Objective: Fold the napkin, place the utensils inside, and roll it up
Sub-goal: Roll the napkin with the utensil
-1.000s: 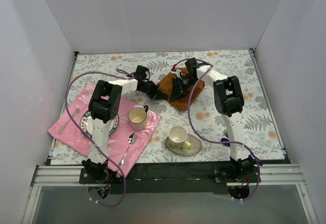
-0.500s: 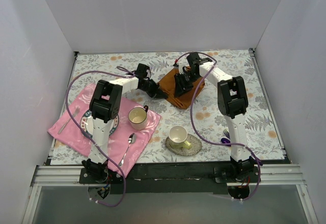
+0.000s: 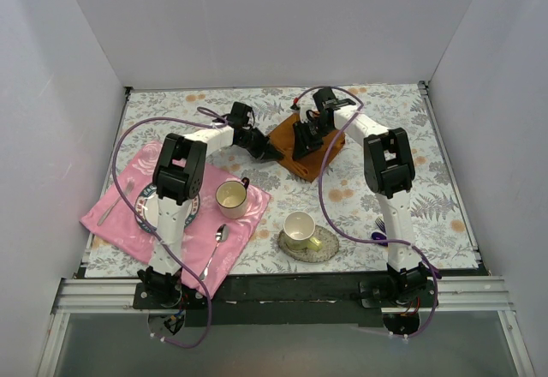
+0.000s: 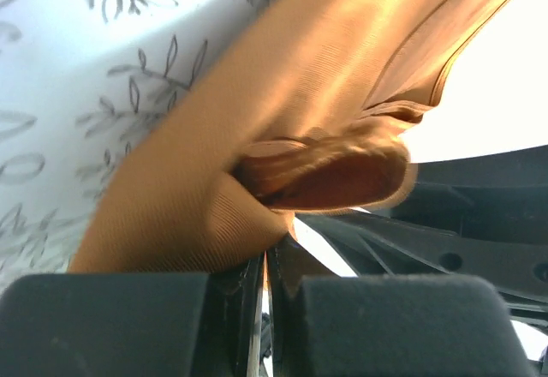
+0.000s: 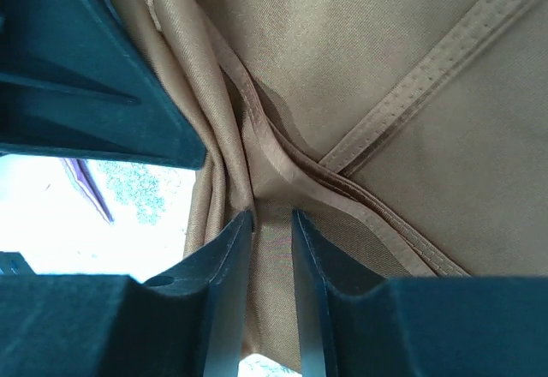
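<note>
The rust-orange napkin [image 3: 322, 151] lies bunched at the middle back of the table. My left gripper [image 3: 271, 147] is shut on its left corner; in the left wrist view the cloth [image 4: 205, 171] bulges out of the shut jaws [image 4: 267, 261]. My right gripper [image 3: 301, 146] comes down on the napkin from behind. Its fingers [image 5: 272, 223] are part open over the hemmed cloth [image 5: 385, 68], with creases running out from the tips. Of the utensils, a purple fork [image 3: 378, 224] peeks out beside the right arm near the front.
A pink cloth [image 3: 116, 223] at the front left carries a plate [image 3: 144, 206], a cup [image 3: 231, 197], a silver spoon [image 3: 216, 244] and a metal fork [image 3: 110, 207]. Another cup sits on a saucer [image 3: 320, 248] at the front middle. White walls enclose the table.
Both grippers and the napkin have shifted toward the back of the table. The napkin looks more spread between them.
</note>
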You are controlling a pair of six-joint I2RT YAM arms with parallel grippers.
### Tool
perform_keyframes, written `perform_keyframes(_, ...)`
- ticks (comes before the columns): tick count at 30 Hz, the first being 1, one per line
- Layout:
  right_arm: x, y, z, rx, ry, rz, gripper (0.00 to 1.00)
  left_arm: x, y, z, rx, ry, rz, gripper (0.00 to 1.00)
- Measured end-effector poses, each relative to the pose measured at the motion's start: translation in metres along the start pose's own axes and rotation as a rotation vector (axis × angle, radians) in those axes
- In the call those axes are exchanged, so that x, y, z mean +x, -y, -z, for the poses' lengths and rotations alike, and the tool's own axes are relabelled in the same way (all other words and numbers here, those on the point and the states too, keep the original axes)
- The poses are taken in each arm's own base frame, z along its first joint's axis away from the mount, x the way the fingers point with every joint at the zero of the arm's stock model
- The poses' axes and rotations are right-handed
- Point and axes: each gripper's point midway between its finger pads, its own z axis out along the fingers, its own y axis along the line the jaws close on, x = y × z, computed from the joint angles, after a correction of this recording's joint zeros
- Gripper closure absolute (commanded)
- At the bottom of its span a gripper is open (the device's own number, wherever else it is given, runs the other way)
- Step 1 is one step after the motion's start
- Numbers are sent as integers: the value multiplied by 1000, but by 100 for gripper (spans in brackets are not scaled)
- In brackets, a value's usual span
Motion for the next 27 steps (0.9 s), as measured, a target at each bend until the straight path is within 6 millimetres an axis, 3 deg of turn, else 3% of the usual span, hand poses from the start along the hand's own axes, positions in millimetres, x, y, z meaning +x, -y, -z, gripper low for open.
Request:
perform_keyframes(7,0,0,0,-1,3,-1,67,-2,0,-11,6,-20,11,100)
perform_keyframes(22,1,4,-1,-7,2,9,72,-3,18,-11,35,-7,-3,100)
perform_keyframes(27,1,4,-1,-7,0,15,66,-7,23,-18,50,-8,-6,100)
